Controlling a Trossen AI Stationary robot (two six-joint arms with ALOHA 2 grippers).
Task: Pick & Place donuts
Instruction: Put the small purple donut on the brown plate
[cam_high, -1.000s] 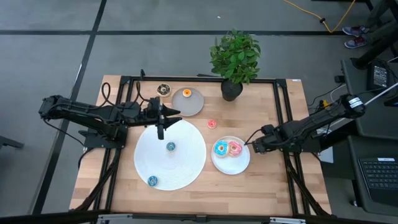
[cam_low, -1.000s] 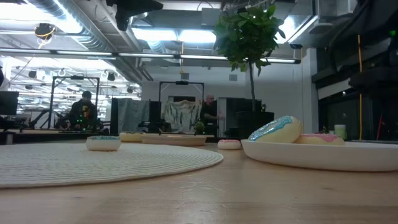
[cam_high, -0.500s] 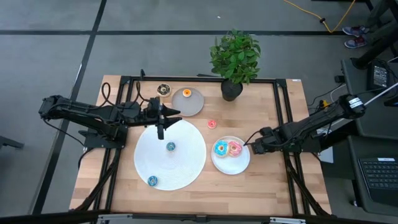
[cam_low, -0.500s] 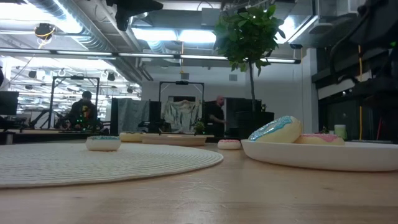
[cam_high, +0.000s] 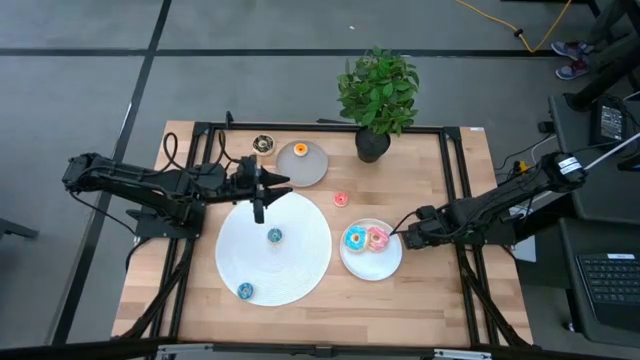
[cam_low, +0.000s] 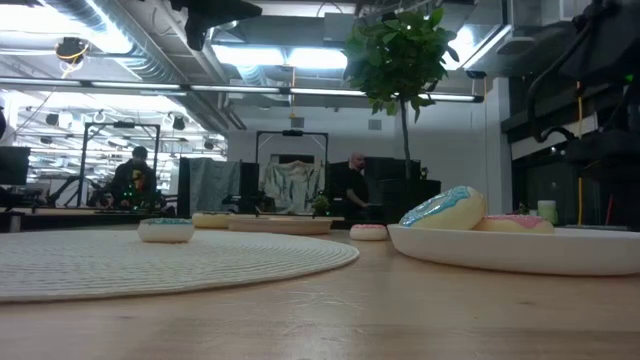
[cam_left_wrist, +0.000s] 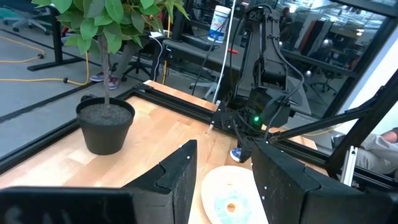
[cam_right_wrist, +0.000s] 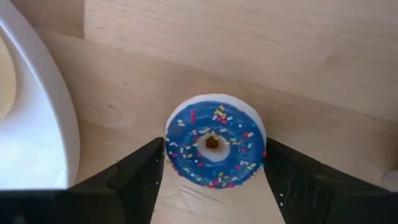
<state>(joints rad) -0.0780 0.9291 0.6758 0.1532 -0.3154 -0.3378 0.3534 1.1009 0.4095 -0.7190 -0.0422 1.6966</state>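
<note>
Over on my left, my left gripper (cam_high: 258, 212) hangs above the far rim of the large white disc (cam_high: 300, 262), its fingers (cam_left_wrist: 177, 180) parted around empty air. On that disc lie a teal donut (cam_high: 274, 236) near its centre, on the near side of my fingertips, and a small blue donut (cam_high: 245, 290) at its near edge. Right of the disc, the white plate (cam_high: 385, 264) carries a blue-iced donut (cam_high: 354, 239) and a pink donut (cam_high: 377, 238) side by side. Just beside the plate's right rim, my right gripper (cam_right_wrist: 211, 168) stands low with a dark blue sprinkled donut (cam_right_wrist: 214, 141) lying flat on the wooden table (cam_right_wrist: 261, 56) between my spread fingers (cam_right_wrist: 140, 174), which sit close at its two sides.
</note>
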